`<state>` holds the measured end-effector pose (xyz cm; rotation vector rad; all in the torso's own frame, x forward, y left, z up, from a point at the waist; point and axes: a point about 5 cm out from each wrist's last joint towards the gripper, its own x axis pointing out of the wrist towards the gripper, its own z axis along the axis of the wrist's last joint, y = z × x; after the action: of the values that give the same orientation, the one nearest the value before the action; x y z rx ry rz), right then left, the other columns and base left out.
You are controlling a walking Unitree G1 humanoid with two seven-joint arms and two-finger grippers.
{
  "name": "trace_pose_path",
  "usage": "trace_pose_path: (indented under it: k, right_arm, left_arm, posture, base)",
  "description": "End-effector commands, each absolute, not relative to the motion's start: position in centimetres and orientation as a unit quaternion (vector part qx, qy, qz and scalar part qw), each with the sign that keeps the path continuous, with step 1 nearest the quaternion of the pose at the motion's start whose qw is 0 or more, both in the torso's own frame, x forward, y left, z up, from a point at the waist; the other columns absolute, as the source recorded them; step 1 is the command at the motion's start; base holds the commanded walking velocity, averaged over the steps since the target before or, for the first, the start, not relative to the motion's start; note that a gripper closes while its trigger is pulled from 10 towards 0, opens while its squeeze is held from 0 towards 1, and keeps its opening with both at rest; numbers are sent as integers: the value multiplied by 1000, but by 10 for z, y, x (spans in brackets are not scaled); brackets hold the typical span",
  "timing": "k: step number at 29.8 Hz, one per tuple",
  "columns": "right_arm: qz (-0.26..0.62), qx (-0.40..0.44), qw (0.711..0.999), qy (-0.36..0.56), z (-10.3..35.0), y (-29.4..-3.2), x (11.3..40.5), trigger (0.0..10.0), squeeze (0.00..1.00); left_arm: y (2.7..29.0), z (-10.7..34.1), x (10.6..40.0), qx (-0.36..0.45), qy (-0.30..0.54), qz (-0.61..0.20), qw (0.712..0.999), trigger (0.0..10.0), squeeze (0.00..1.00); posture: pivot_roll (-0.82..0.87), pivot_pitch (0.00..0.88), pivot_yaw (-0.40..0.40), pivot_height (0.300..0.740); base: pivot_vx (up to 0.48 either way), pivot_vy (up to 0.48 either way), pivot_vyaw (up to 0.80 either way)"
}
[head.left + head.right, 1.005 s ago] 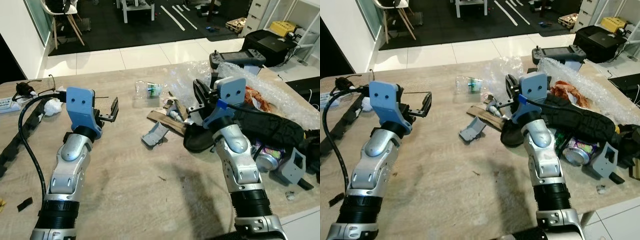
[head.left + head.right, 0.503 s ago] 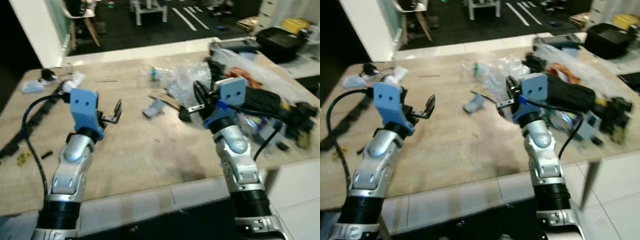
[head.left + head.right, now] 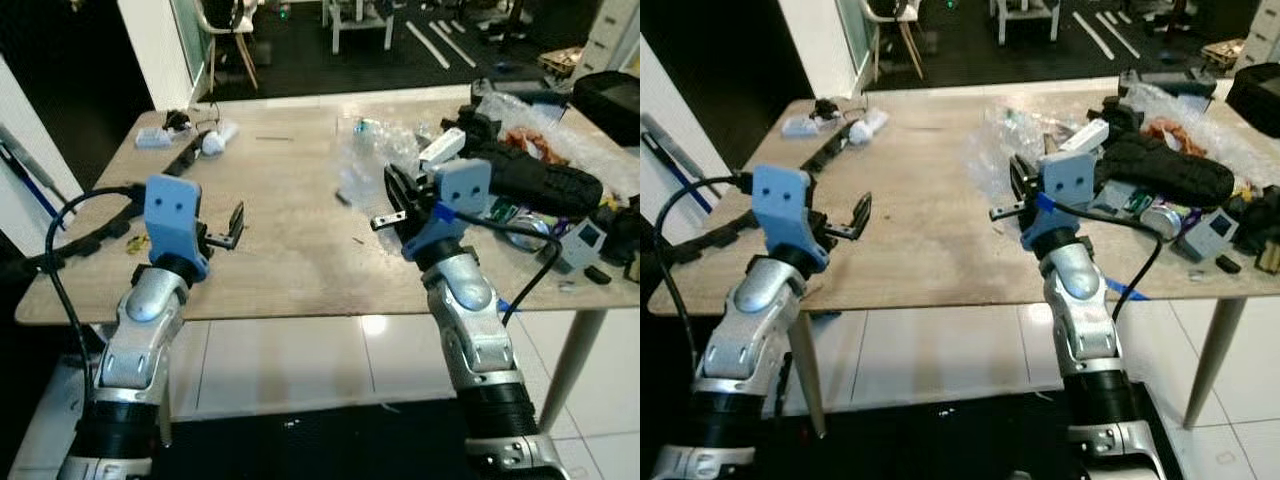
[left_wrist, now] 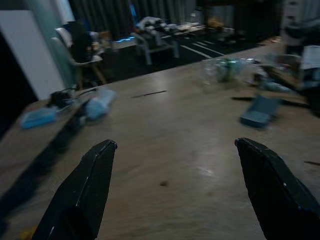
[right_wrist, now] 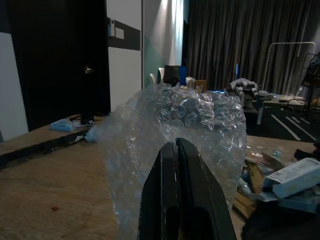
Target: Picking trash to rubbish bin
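Observation:
A sheet of clear bubble wrap (image 5: 186, 119) hangs from my right gripper (image 5: 175, 146), whose fingers are shut on its lower part. In the head views that gripper (image 3: 391, 203) is held over the table, with the wrap (image 3: 358, 168) rising in front of it. My left gripper (image 3: 234, 226) is raised over the left part of the wooden table (image 3: 290, 262), open and holding nothing; the left wrist view shows its two fingers (image 4: 82, 192) wide apart above bare wood.
A heap of trash lies on the table's right side: a long black bag (image 3: 545, 182), a drink can (image 3: 1157, 217), a white box (image 3: 441, 148) and a crumpled plastic bottle (image 3: 366, 127). A black cable (image 3: 70, 243) and a power strip (image 3: 154, 138) lie at the left. White tiled floor lies below.
The whole view has pulled back, so the table's near edge and legs now show. The bubble wrap has come away from the heap with my right gripper. Left gripper stays open.

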<state>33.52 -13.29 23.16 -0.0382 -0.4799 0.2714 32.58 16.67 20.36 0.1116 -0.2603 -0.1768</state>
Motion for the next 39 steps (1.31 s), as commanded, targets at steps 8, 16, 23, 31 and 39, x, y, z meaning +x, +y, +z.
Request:
trace_pose_path:
  k: [8, 16, 23, 31, 39]
  right_arm:
    - [126, -11, 965, -230, 228, -135, 333, 10000, 0]
    - [124, -12, 965, -230, 228, -136, 333, 10000, 0]
    - [122, -14, 965, -232, 230, -136, 334, 10000, 0]
    - [125, -17, 965, -232, 231, -136, 335, 10000, 0]
    - [124, -19, 965, -231, 231, -137, 335, 10000, 0]
  left_arm:
    - [166, 205, 327, 67, -124, -96, 985, 10000, 0]
    - [166, 202, 328, 61, -115, -90, 987, 10000, 0]
    - [170, 200, 329, 41, -105, -68, 991, 10000, 0]
    - [169, 197, 328, 41, -101, -60, 992, 10000, 0]
    - [168, 197, 329, 38, -97, -64, 993, 10000, 0]
  posture:
    - [45, 131, 61, 740]
    - [42, 140, 62, 740]
    - [35, 144, 58, 740]
    - [30, 144, 53, 740]
    - [28, 144, 48, 740]
  base:
    - [0, 0, 0]
    - [0, -240, 0]
    - [0, 0, 0]
    - [0, 0, 0]
    - [0, 0, 0]
